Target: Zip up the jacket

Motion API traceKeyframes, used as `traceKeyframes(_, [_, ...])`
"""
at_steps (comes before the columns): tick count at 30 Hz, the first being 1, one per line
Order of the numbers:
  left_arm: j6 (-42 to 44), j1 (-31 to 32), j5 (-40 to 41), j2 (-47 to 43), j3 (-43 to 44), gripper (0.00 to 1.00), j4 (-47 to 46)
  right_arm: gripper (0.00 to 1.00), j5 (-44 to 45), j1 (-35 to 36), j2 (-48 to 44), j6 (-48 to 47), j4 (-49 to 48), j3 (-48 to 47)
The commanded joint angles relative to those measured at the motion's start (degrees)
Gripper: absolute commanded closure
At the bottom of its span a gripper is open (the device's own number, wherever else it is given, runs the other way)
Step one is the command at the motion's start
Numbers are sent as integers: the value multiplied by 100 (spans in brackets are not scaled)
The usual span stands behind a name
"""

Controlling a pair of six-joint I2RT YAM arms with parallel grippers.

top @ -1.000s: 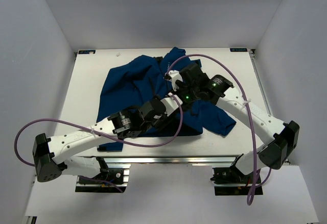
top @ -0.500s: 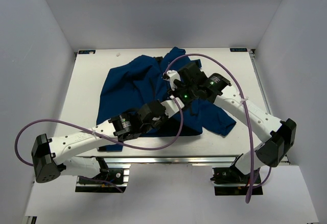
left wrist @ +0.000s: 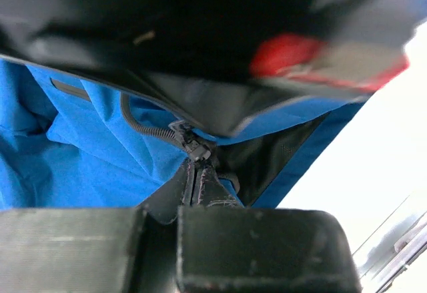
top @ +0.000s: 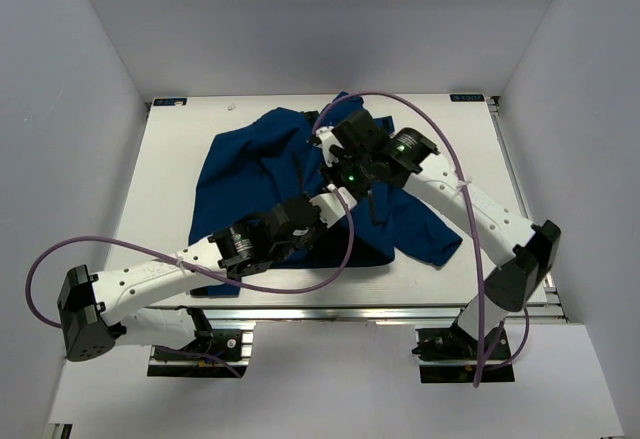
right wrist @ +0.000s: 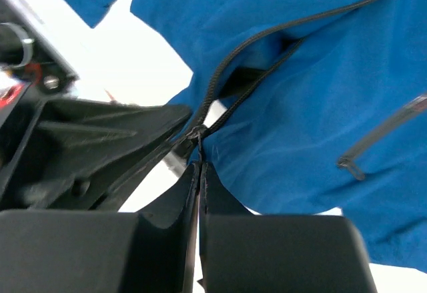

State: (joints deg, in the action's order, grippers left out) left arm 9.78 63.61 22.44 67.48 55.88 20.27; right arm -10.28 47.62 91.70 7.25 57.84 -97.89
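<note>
The royal-blue jacket lies crumpled on the white table, open below its dark zipper line. My left gripper reaches in from the near left and is shut on the zipper's bottom end, just under the slider. In its own view the left gripper shows both fingers pressed together. My right gripper comes from the right. It is shut on the thin pull tab hanging from the slider, and its tips meet just below. The left arm's dark fingers sit right beside the slider.
The white table has raised walls on three sides. Purple cables loop over both arms. A small white speck lies near the far edge. The jacket's hem hangs near the table's front right.
My left gripper has gone from open to shut on the zipper's bottom end. The right gripper, shut throughout, has shifted a little up and to the far side with the pull tab.
</note>
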Motion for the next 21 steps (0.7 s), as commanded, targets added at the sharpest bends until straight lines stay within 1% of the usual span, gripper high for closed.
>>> traceKeyframes(1, [-196,133,-442,-315,-86,100,196,100,1782,-121,426,-222,-11,-765])
traceKeyframes(2, [-222,142,-451,-323,-103,100,214,100,1941,-121,662,-319,60,-1115])
traceKeyframes(3, [-257,160,-451,-341,-95,100,240,100,2221,-121,752,-433,95,-1232])
traceKeyframes(5, [-319,204,-486,-350,-112,100,293,100,2434,-121,910,-697,183,-1460])
traceKeyframes(6, [-371,221,-477,-376,-130,100,293,100,2591,-130,998,-933,175,-1461])
traceKeyframes(8, [-389,239,-503,-411,-156,100,311,100,2611,-130,1034,-1250,70,-1444])
traceKeyframes(9, [-415,257,-503,-455,-191,100,311,100,2610,-130,1008,-1696,-27,-1287])
traceKeyframes(10, [-416,257,-538,-490,-200,100,337,100,2645,-130,973,-1918,-167,-1164])
traceKeyframes(11, [-416,265,-617,-517,-209,100,337,100,2672,-156,868,-2129,-568,-1015])
traceKeyframes(12, [-424,283,-679,-560,-218,100,328,100,2524,-182,832,-2557,-729,-830])
traceKeyframes(14, [-433,292,-767,-710,-261,100,284,100,2356,-357,910,-2710,-1011,-863])
traceKeyframes(15, [-451,292,-793,-762,-262,100,302,100,2225,-410,981,-2720,-1021,-1073])
traceKeyframes(17, [-547,292,-846,-894,-270,100,346,100,2337,-568,1234,-2720,-1091,-1250])
traceKeyframes(18, [-591,292,-924,-938,-279,100,355,100,2538,-621,1306,-2728,-1326,-1285])
traceKeyframes(20, [-749,292,-1021,-1035,-332,100,381,100,2532,-866,1533,-2737,-1661,-1294])
traceKeyframes(21, [-845,292,-1135,-1062,-349,100,407,100,2523,-946,1631,-2694,-1984,-1320])
